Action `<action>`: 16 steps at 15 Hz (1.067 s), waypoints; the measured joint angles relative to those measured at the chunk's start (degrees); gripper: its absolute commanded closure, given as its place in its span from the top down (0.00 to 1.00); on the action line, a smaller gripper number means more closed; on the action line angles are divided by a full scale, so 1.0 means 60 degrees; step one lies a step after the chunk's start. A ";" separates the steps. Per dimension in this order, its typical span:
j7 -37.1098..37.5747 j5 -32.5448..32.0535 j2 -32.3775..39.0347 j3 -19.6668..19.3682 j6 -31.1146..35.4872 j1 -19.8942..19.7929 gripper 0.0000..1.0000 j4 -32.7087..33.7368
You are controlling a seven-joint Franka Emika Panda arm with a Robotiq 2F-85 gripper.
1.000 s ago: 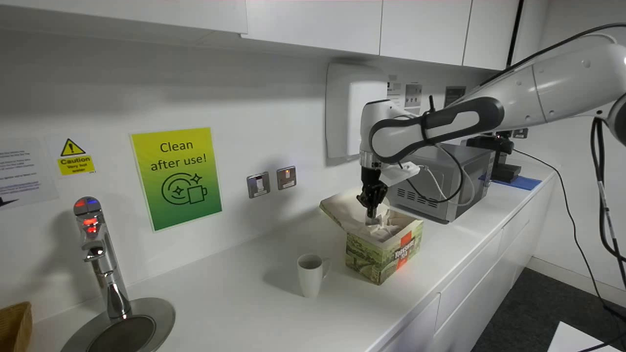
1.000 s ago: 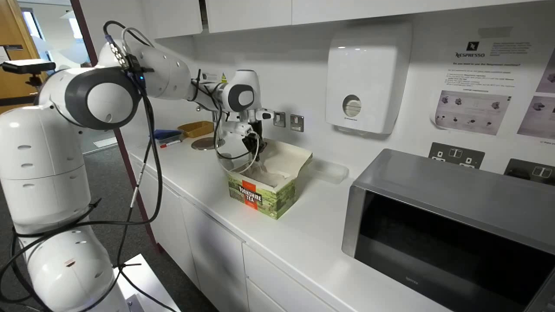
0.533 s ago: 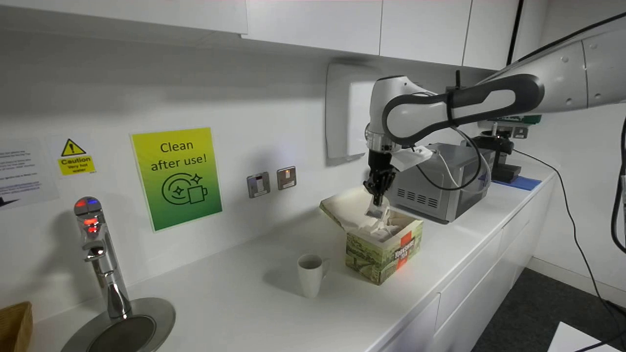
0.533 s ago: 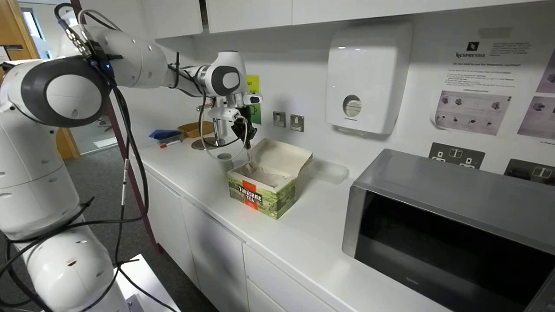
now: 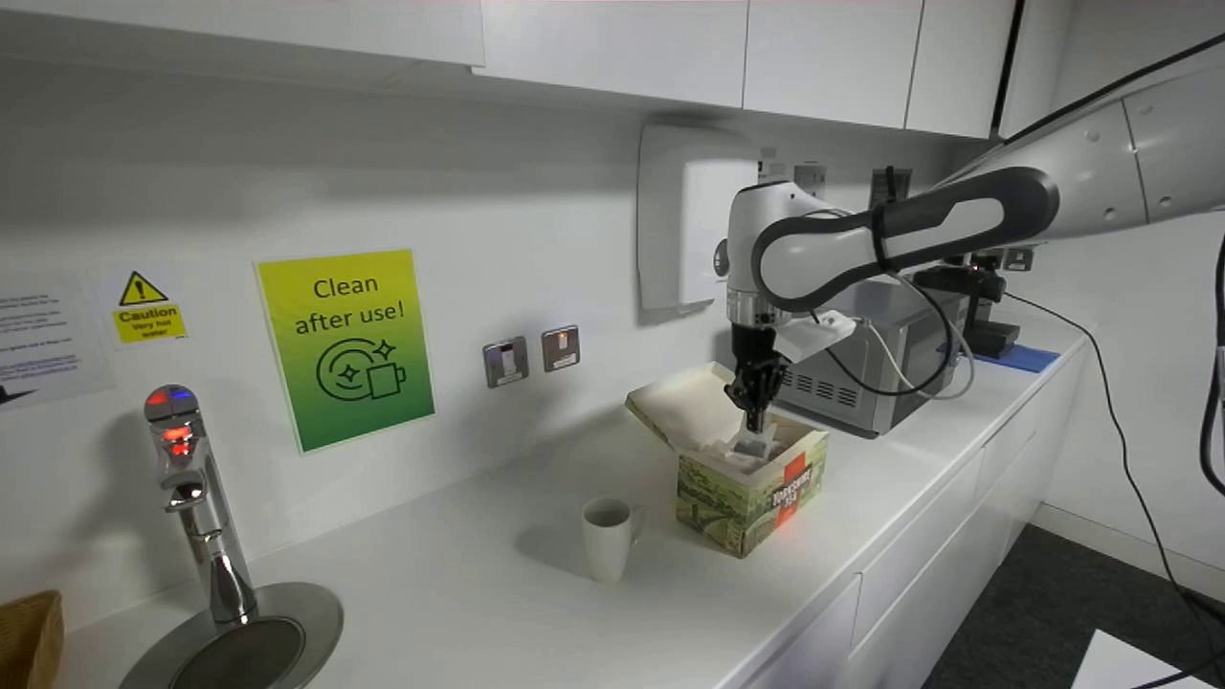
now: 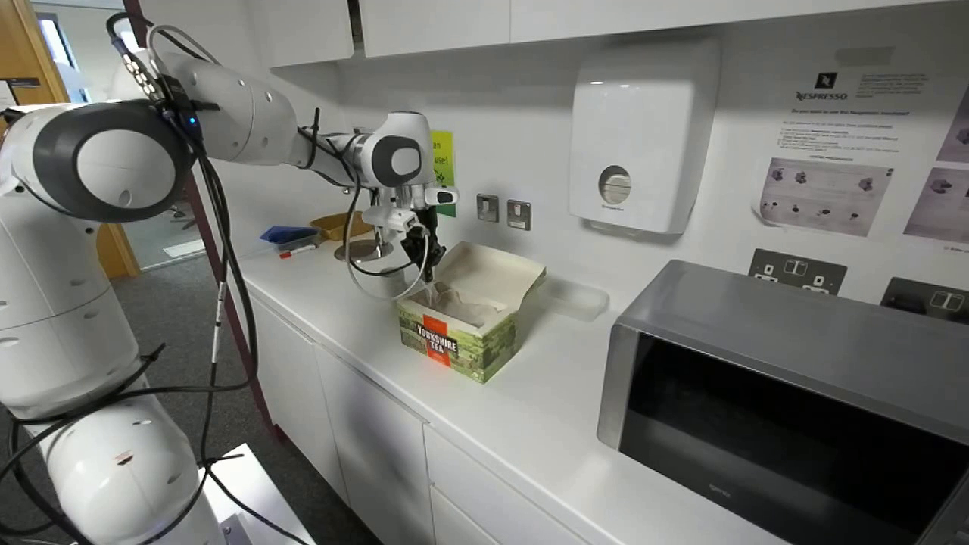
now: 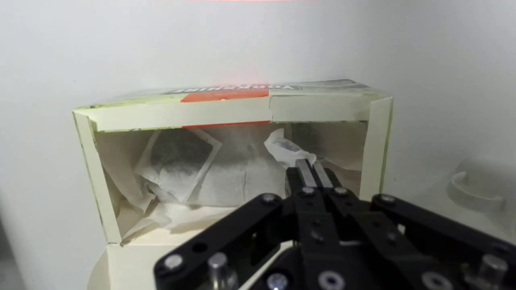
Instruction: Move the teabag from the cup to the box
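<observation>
The box (image 5: 723,502) is a green and red tea carton with its lid open. It also shows in an exterior view (image 6: 484,356) and in the wrist view (image 7: 145,117). My gripper (image 5: 755,427) points down over the box opening, near the end on the cup's side. In the wrist view the gripper (image 7: 313,162) is shut on a teabag (image 7: 288,149). The teabag (image 5: 754,446) hangs from the tips at the level of the opening. Other teabags (image 7: 181,155) lie inside the box. The white cup (image 5: 607,547), with a handle, stands upright beside the box; its inside bottom is hidden.
A grey microwave (image 5: 866,373) stands behind the box. A clear tray (image 6: 575,299) lies by the wall near the raised lid (image 6: 496,272). A tap (image 5: 196,507) and round drain (image 5: 316,612) are at the far end. A paper dispenser (image 6: 643,136) hangs on the wall.
The gripper first rose from the box with the teabag, then came down again into the opening, a little farther right in an exterior view. The box and cup have not moved.
</observation>
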 measured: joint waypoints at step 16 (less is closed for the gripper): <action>0.0000 0.0010 0.0152 -0.0406 0.0001 -0.0453 0.00 -0.0319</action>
